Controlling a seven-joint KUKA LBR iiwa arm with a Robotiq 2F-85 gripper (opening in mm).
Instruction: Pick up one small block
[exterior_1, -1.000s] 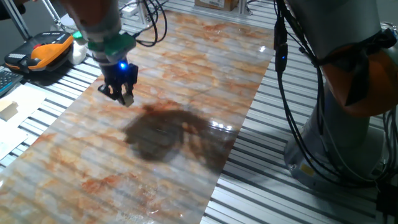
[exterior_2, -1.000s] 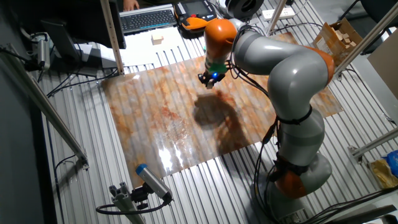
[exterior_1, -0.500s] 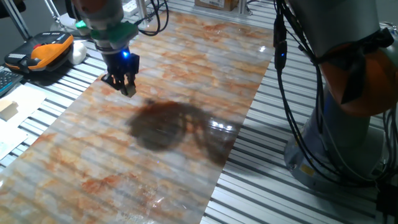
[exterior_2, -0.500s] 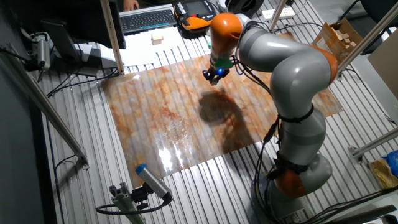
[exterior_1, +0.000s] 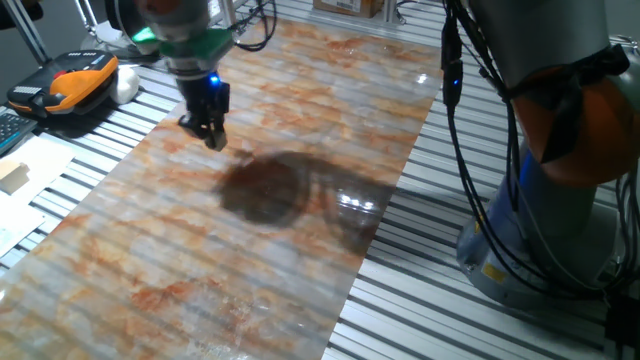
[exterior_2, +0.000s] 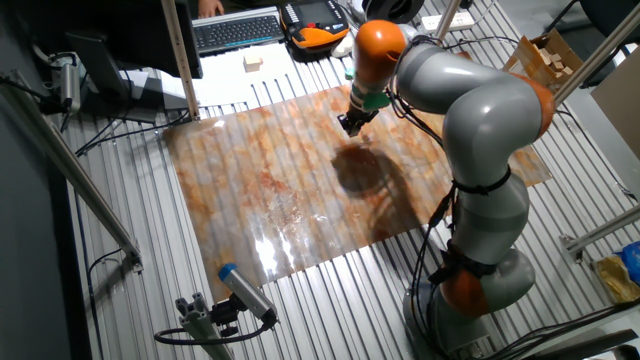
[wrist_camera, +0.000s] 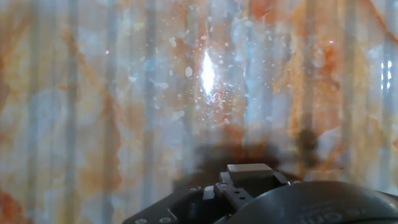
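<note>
— Where do we stand on the small block (exterior_1: 215, 140) relative to our end effector (exterior_1: 213, 138)?

— As far as we can judge, it sits right between the fingertips: in one fixed view a pale speck shows at the tips, held clear above the marbled worktop (exterior_1: 300, 250). In the other fixed view the end effector (exterior_2: 352, 127) looks narrow, but the block is too small to confirm.

— And the hand view?

— We see only worktop and a pale edge near the end effector housing (wrist_camera: 249, 186). No other block lies on the mat, so there's no direction to reach; the next move is simply upward.
</note>
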